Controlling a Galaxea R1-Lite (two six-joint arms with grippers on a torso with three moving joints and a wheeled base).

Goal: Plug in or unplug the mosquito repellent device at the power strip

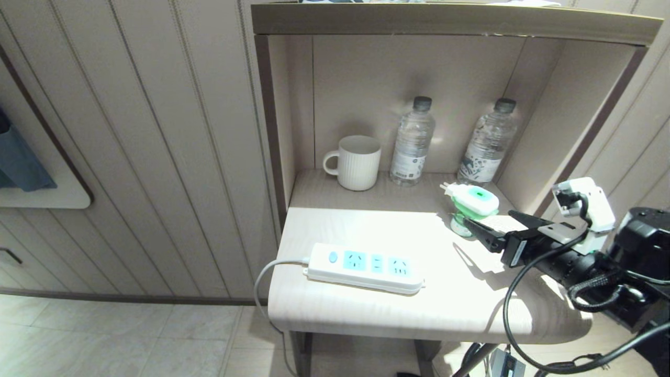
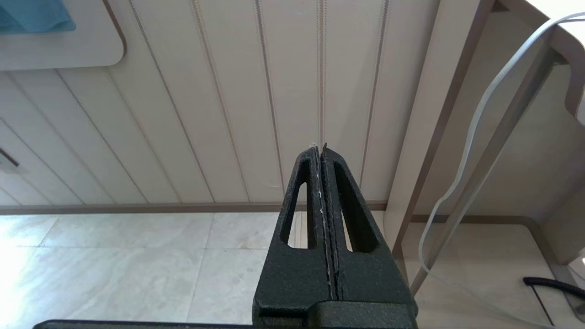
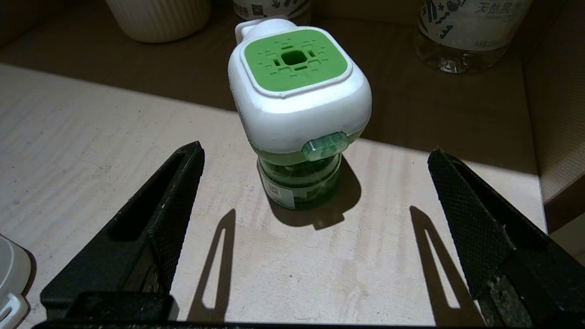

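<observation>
Head view: small translucent green mosquito repellent device (image 1: 471,207) with a white-and-green plug head stands upright on the pale wooden table (image 1: 366,309), unplugged, well apart from the long white power strip (image 1: 365,268) with light-blue sockets. Right gripper (image 3: 315,151) hovers just beside the device, jaws spread wide, grasping nothing. Left gripper (image 2: 321,151) hangs beside the table, jaws clenched together, empty.

Right gripper (image 3: 315,151) jaws spread wide, bare bench (image 3: 320,256) between them up to the mosquito repellent device (image 3: 299,100), nothing in between. Just behind the device a mug (image 3: 157,18) and two water bottles (image 3: 466,32) crowd the back; alcove side wall (image 3: 560,105) close on the gripper's outer side.
</observation>
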